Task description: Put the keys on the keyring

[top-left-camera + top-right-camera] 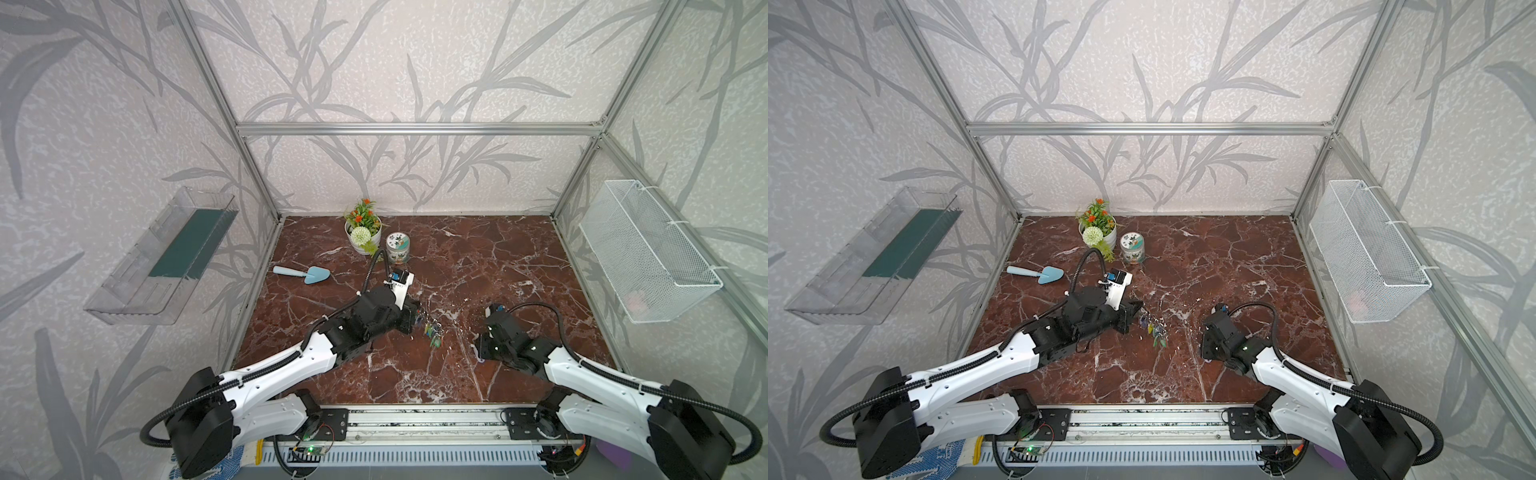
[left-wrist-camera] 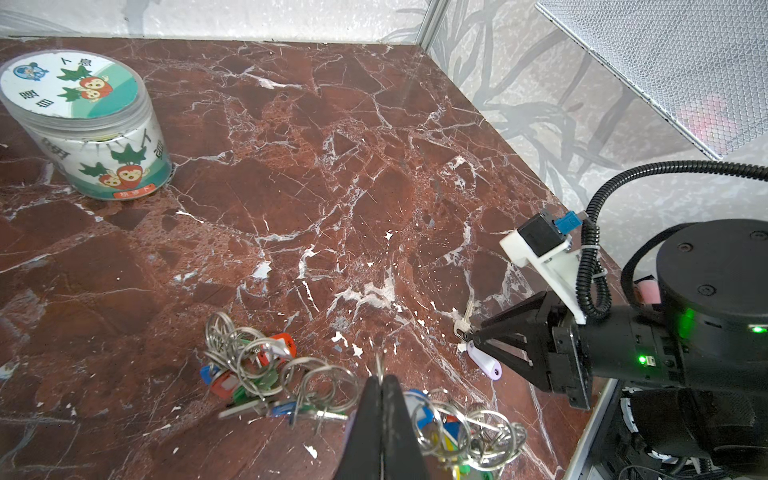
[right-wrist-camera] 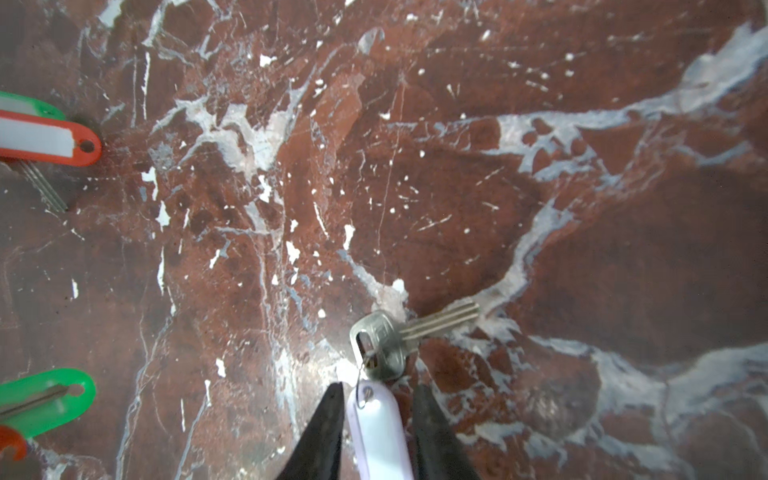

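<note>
Lying silver keys (image 3: 382,345), lilac-tagged, between parted right pincer (image 3: 377,388); left pincer (image 2: 381,378) clamping keyring (image 2: 249,374)

The bottom edge of my right wrist view cuts off the lilac tag of the keys (image 3: 380,349), and its left edge clips several coloured tags (image 3: 41,139). In my left wrist view the keyring (image 2: 291,386) is blurred. I cannot make out its plate behind my left claw (image 2: 381,384).

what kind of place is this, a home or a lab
Likely a lab test booth, not a home: two robot arms bolted to a rail, wallpapered panels in a metal frame, and a marble-look tabletop.
</note>
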`<action>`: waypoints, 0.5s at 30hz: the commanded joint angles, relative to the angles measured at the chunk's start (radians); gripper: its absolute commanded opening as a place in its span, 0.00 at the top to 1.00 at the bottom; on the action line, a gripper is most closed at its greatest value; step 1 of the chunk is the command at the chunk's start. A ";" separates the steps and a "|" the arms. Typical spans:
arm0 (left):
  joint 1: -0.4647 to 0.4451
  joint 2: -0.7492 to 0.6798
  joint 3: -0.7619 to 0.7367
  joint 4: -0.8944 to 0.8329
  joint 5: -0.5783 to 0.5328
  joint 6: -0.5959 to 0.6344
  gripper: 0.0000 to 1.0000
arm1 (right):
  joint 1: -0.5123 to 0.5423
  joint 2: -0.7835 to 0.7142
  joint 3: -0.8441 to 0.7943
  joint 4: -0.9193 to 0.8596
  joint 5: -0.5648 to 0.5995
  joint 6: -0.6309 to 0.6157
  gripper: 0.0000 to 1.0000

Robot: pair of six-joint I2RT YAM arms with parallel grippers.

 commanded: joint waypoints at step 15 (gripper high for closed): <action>-0.003 -0.055 -0.026 0.081 0.003 0.019 1.00 | -0.112 0.419 0.507 -0.480 -0.181 -0.239 0.72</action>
